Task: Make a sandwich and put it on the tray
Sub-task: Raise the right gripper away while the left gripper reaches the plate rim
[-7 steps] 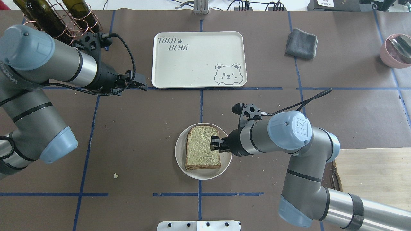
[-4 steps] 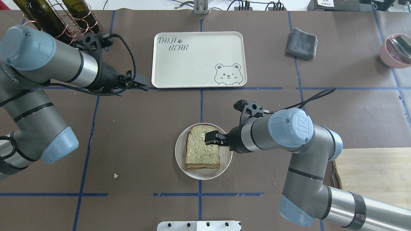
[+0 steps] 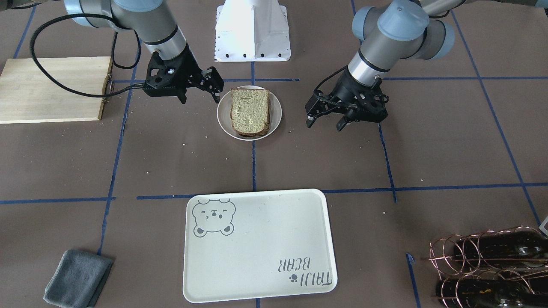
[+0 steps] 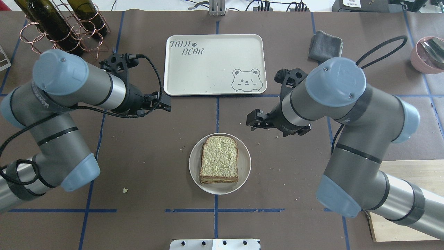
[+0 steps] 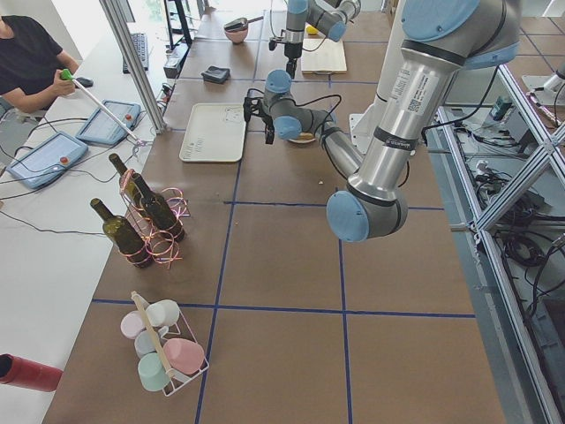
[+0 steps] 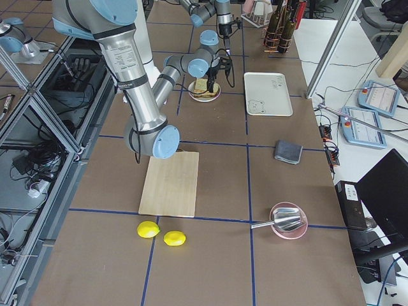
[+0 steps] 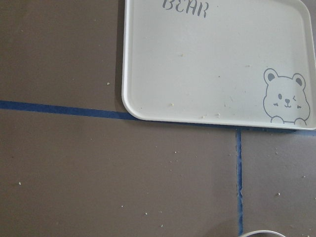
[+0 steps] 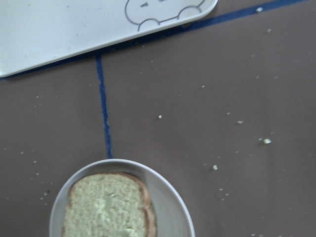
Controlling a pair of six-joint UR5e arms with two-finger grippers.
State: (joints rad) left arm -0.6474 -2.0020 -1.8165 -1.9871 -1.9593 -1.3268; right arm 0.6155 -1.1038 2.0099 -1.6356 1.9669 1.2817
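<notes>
The sandwich [image 4: 219,163] lies on a small round white plate [image 4: 242,170], a tan bread slice on top and a second slice under it; no egg shows. It also shows in the front view [image 3: 250,110] and the right wrist view [image 8: 108,210]. The cream tray [image 4: 215,64] with the bear drawing lies beyond it, bare, and also shows in the front view [image 3: 257,244] and the left wrist view [image 7: 212,59]. My right gripper [image 4: 250,122] is open and empty, above the table just beyond and right of the plate. My left gripper [image 4: 167,102] is open and empty, near the tray's near-left corner.
A wooden cutting board [image 4: 406,194] lies at the near right. A grey cloth [image 4: 326,47] lies right of the tray. Wine bottles in a copper rack [image 4: 59,21] stand far left. A pink bowl [image 4: 428,53] sits far right. Two lemons [image 6: 148,229] lie near the board.
My right gripper has come off the top bread slice and moved up and away toward the tray, leaving the sandwich on the plate. My left arm has swung in toward the table's middle.
</notes>
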